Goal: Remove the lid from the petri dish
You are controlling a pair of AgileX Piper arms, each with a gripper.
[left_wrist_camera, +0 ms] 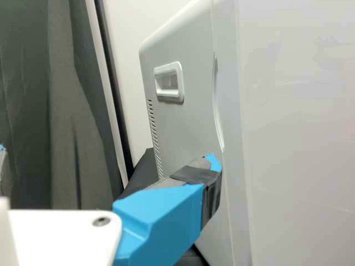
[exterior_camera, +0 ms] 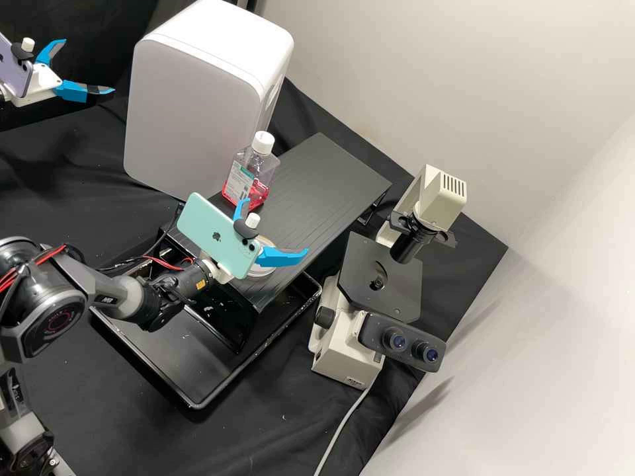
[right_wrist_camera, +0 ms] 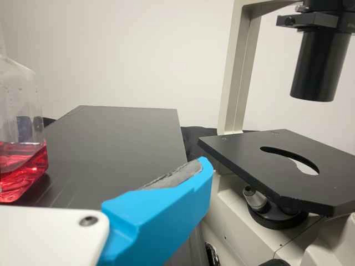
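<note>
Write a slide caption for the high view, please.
Right gripper, open, at the petri dish on the black platform; flask of red liquid and microscope nearby.

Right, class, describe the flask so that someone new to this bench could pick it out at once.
Find the big white box at the bench's back. Just in front of it, on the black raised platform, stands the flask. It alone is clear, with red liquid inside and a white cap.
</note>
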